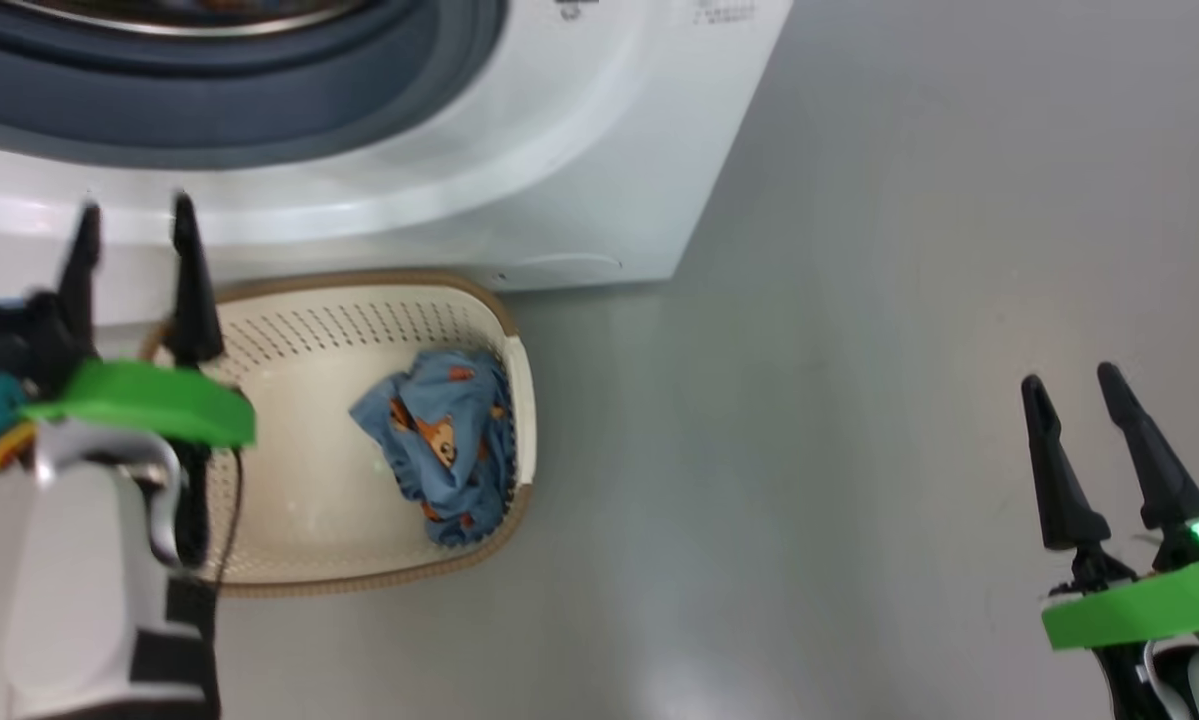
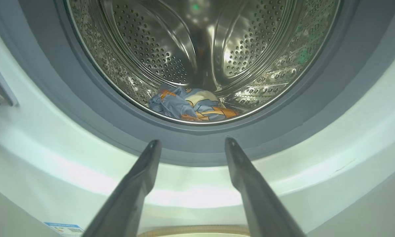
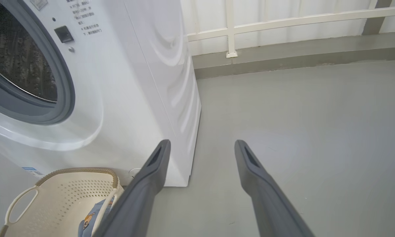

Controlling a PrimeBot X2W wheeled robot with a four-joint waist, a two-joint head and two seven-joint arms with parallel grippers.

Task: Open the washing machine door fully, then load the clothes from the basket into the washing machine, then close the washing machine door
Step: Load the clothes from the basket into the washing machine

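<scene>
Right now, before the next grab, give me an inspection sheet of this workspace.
Surface: smooth grey floor.
Job's things: washing machine stands open-mouthed, some clothes lying in its drum; one blue printed garment lies in the basket, in front of the machine.
Clutter: nothing seen.
Tools: left tool open, empty, above the basket's left end, facing the drum; right tool open, empty, over the floor.
Cables: thin dark cable by the left wrist.
Surroundings: white railing beyond the machine.

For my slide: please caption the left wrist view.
Open left gripper before the washing machine, some clothes already in its drum.
</scene>
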